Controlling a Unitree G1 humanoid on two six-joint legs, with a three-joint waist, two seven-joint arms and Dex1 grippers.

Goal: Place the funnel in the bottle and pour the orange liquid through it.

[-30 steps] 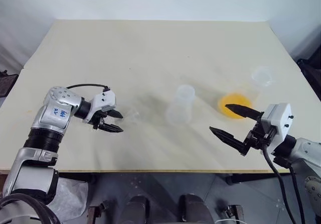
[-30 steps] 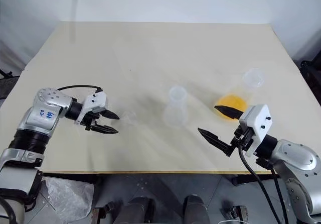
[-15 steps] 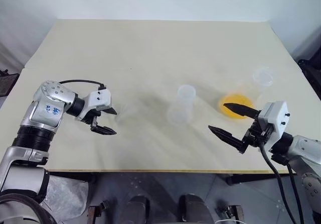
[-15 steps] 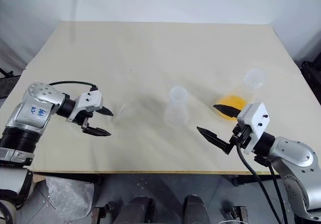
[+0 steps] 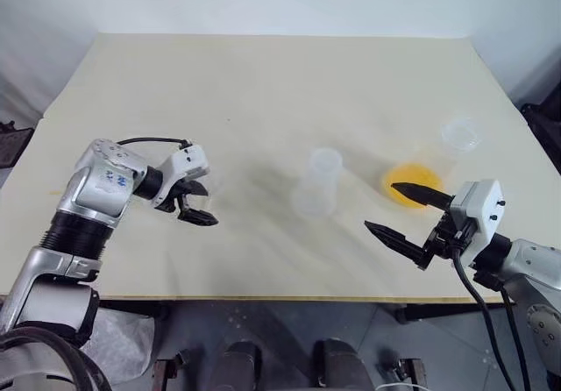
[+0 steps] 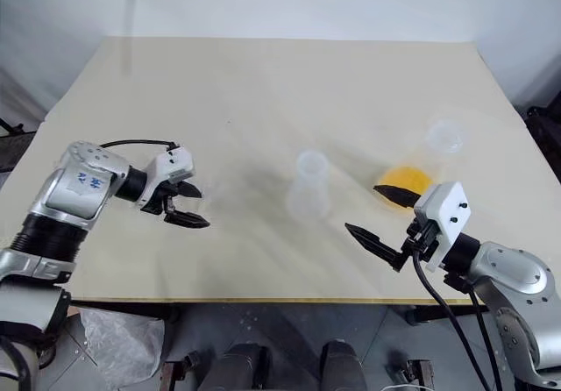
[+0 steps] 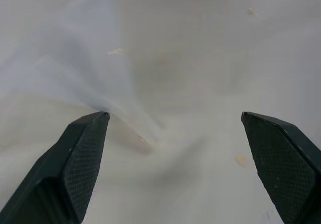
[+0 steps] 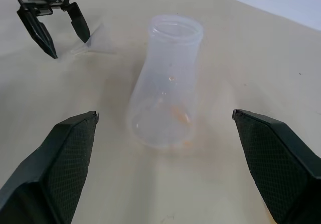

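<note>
Lying on its side on the table [image 5: 263, 84], the funnel [image 8: 93, 40] sits at the left of the scene, just beside the left gripper [image 5: 200, 203]. In the right wrist view its cone mouth is next to one of the left gripper's fingers [image 8: 79, 24] and its spout points away from the bottle [image 5: 317, 183]; whether finger and funnel touch cannot be told. In the left wrist view the funnel [image 7: 85, 68] is a pale blurred shape between and beyond the two fingers. The left gripper is spread wide, angled down at the table, and holds nothing.

The bottle stands upright near the table's middle, well apart from the funnel, with its neck open. A few orange specks show inside its base in the right wrist view.

The orange liquid [image 5: 410, 181] lies in a shallow clear bowl [image 5: 422, 162] to the right of the bottle. A small clear cup [image 5: 461, 133] stands farther right and farther back, near the table's right edge.

The right gripper [image 5: 405, 213] hovers at the near right, roughly level, pointing left toward the bottle. Its fingers are fully apart and empty; the far finger overlaps the bowl in the head views.
</note>
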